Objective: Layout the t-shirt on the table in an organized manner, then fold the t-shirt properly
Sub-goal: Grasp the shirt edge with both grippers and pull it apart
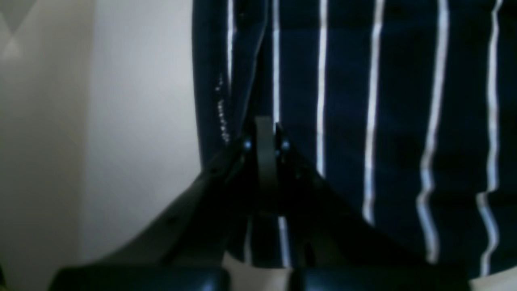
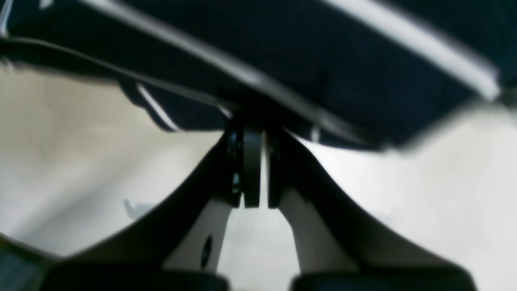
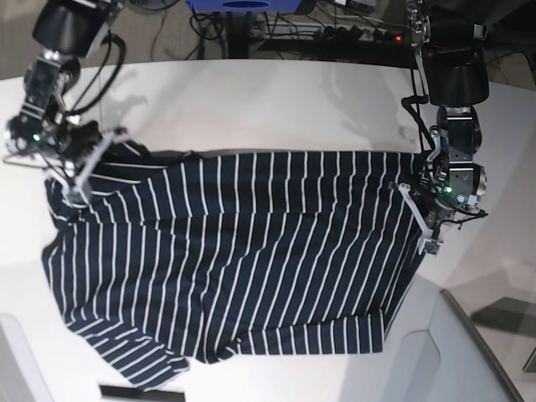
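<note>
The t-shirt point(image 3: 234, 260), dark navy with thin white stripes, lies spread wide across the white table point(image 3: 276, 109). Its lower hem is rumpled near the front. My left gripper point(image 3: 419, 226) sits at the shirt's right edge in the base view. In the left wrist view my left gripper point(image 1: 264, 133) is shut on the striped fabric point(image 1: 404, 101) near its hemmed edge. My right gripper point(image 3: 84, 180) is at the shirt's left edge, by a sleeve. In the right wrist view my right gripper point(image 2: 252, 137) pinches the fabric's edge point(image 2: 323, 52), which looks raised off the table point(image 2: 444, 182).
Cables and a power strip point(image 3: 352, 33) lie beyond the table's far edge, next to a blue object point(image 3: 243, 4). A pale raised panel point(image 3: 435, 360) stands at the front right. A small dark label point(image 3: 141, 392) lies at the front edge.
</note>
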Robot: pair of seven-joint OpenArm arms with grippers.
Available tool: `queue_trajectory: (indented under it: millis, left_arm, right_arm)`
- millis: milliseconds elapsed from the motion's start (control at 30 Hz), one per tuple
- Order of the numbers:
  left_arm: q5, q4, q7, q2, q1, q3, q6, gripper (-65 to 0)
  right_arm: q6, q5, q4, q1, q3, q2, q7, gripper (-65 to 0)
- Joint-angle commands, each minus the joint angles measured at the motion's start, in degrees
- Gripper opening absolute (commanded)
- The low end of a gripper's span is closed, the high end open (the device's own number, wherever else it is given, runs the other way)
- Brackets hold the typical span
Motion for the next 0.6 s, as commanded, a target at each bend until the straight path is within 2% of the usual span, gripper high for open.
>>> queue_trajectory:
  millis: [0, 167, 367, 567]
  left_arm:
    - [0.23, 1.16, -0.73, -0.59, -1.08, -0.11, 0.39, -65.0]
    - [0.23, 2.65, -0.65, 0.21, -0.64, -0.11, 0.39, -65.0]
    - [0.31, 9.42, 0.58, 2.23, 2.7, 0.07, 1.18, -65.0]
    - [0.31, 10.13, 2.08, 2.23, 2.88, 0.07, 2.24, -65.0]
  right_arm:
    - [-0.1, 0.49, 3.45, 0.3, 0.17, 0.84, -0.19, -65.0]
    - [0.07, 0.49, 9.78, -4.09, 0.25, 0.84, -6.96, -65.0]
    - [0.07, 0.49, 12.33, -10.07, 0.34, 0.75, -9.07, -65.0]
    - [0.07, 0.57, 16.82, -13.41, 2.1, 0.49, -16.37, -65.0]
